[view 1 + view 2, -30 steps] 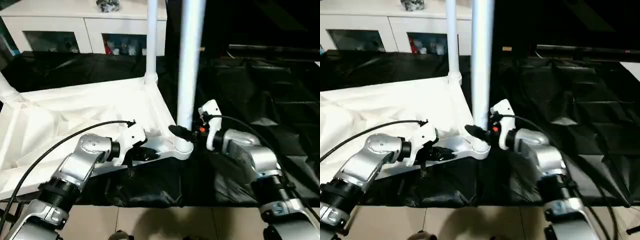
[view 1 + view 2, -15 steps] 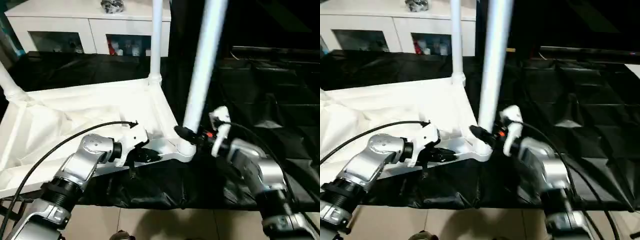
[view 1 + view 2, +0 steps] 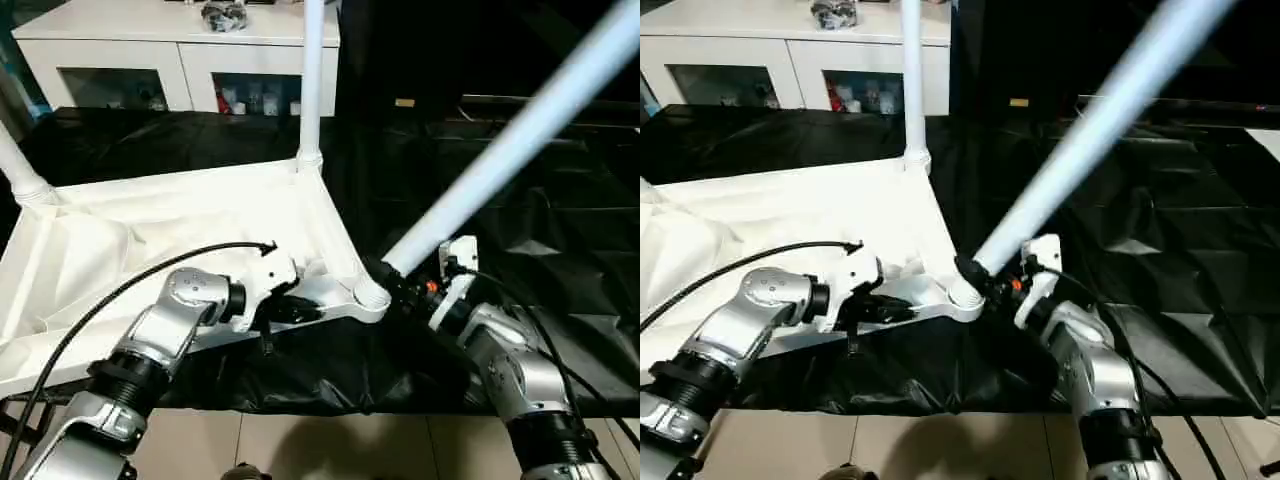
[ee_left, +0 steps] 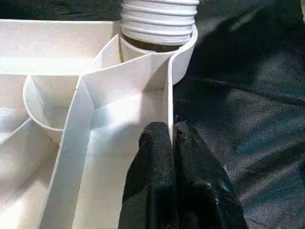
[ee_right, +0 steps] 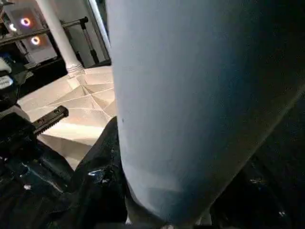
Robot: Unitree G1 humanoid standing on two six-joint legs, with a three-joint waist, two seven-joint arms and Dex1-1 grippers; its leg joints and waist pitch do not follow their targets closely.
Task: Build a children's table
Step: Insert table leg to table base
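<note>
The children's table lies upside down, its white ribbed top (image 3: pixel 150 240) on a black cloth. One leg (image 3: pixel 311 80) stands upright in the far corner and another (image 3: pixel 18 170) rises at the left. My right gripper (image 3: pixel 396 284) is shut on the lower end of a third leg (image 3: pixel 500 160), which leans steeply to the right from the near corner socket (image 3: pixel 368 296). In the left wrist view its threaded end (image 4: pixel 159 19) sits in that socket. My left gripper (image 3: pixel 298 310) is shut on the top's thin rim wall (image 4: pixel 169 90), just left of the socket.
A white cabinet (image 3: pixel 180 60) with glass doors stands behind the work area. Black cloth (image 3: pixel 540 220) covers the surface to the right. Tiled floor (image 3: pixel 330 445) shows along the near edge. A black cable (image 3: pixel 120 285) arcs over my left forearm.
The held leg has swung from upright to a steep lean to the right, its foot staying at the corner socket. My right wrist turned with it. The left gripper kept its grip.
</note>
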